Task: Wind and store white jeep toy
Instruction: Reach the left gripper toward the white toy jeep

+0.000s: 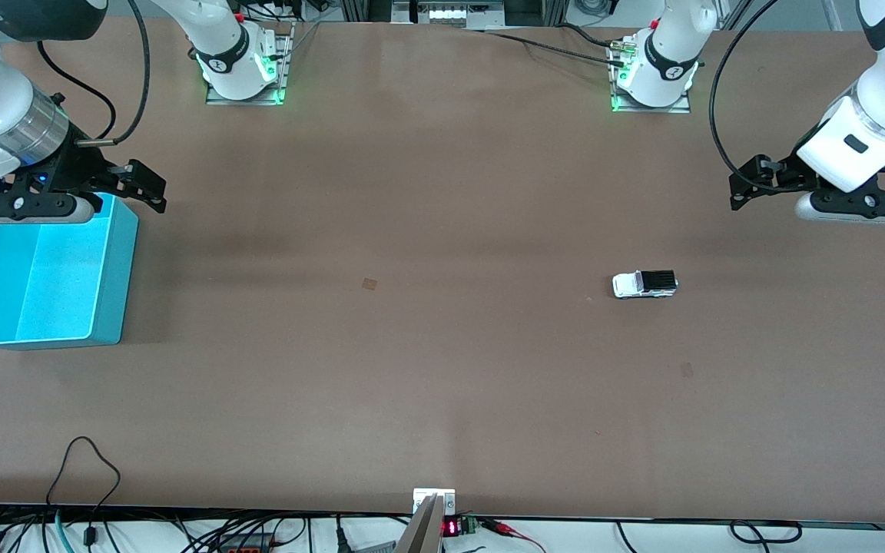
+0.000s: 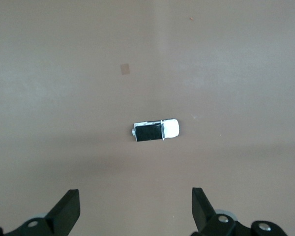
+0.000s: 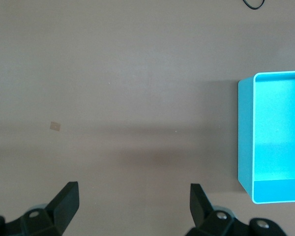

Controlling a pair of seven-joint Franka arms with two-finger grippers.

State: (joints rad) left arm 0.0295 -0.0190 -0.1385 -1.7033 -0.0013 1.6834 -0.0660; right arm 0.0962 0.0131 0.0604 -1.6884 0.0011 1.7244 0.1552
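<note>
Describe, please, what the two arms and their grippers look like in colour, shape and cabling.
Both arms are glossy white with rounded segments and dark joint bands. The right arm has a silver metal wrist ring; a black cable loops along each arm. The left gripper and right gripper are matte black with wedge-shaped fingers. Each base sits on a metal plate lit green.

The brown table carried the white jeep toy on its wheels toward the left arm's end, a turquoise bin at the right arm's end, well apart, and a small tan patch between them.
</note>
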